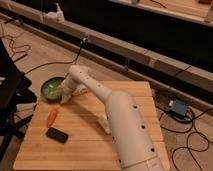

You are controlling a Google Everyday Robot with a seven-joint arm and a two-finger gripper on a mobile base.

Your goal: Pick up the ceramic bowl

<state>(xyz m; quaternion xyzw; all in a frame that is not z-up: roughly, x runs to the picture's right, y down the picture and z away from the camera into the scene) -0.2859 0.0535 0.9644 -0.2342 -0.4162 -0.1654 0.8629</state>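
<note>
Nearest the camera, the robot's thick white arm segment [131, 135] is rising from the lower right of the view and crossing a rectangular light wooden table [80, 150]. To its left, a flat black rectangular object [57, 134] is lying on the tabletop, and just beyond it a small orange carrot-shaped item [51, 117] is resting apart from it. A small white object [104, 123] is sitting on the table close against the arm, partly hidden by it.

Further back, the arm is bending at a white elbow joint [77, 73] and reaching down to the left. The gripper [65, 96] is sitting low at the far left edge of the table, at the right-hand rim of the shallow round green ceramic bowl [51, 87]. Its fingers are partly spread and closing; whether they are touching the bowl cannot be told here. The bowl is resting at the table's far left corner.

Beyond the table, black cables [30, 50] are trailing over the floor, a blue box [178, 108] is lying to the right, and a long pale ledge [125, 52] is running along the dark wall.
</note>
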